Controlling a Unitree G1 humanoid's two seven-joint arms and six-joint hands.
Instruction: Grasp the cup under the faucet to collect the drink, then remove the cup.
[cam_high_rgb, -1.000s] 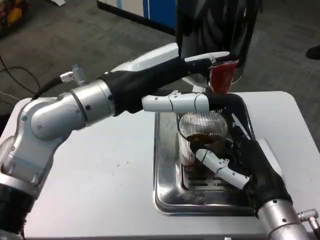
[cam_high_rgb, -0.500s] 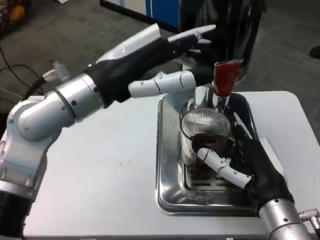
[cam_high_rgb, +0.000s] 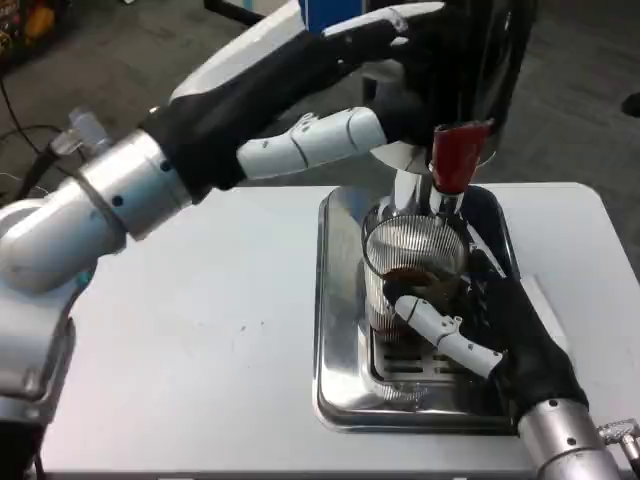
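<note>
Head view: cup (cam_high_rgb: 412, 262) (ribbed) in right hand (cam_high_rgb: 478, 322)

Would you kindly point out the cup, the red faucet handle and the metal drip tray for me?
cup (cam_high_rgb: 412, 262): head view, on its ribbed clear wall.
red faucet handle (cam_high_rgb: 457, 156): head view, middle of the red lever.
metal drip tray (cam_high_rgb: 335, 330): head view, on its left rim.

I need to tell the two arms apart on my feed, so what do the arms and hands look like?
Both forearms are silver metal cylinders ending in black wrist covers. The left hand has a white back shell and white finger segments over black. The right hand looks mostly black, with white finger segments. A small silver connector and a dark cable sit at the left arm's elbow. No markings are legible.
</note>
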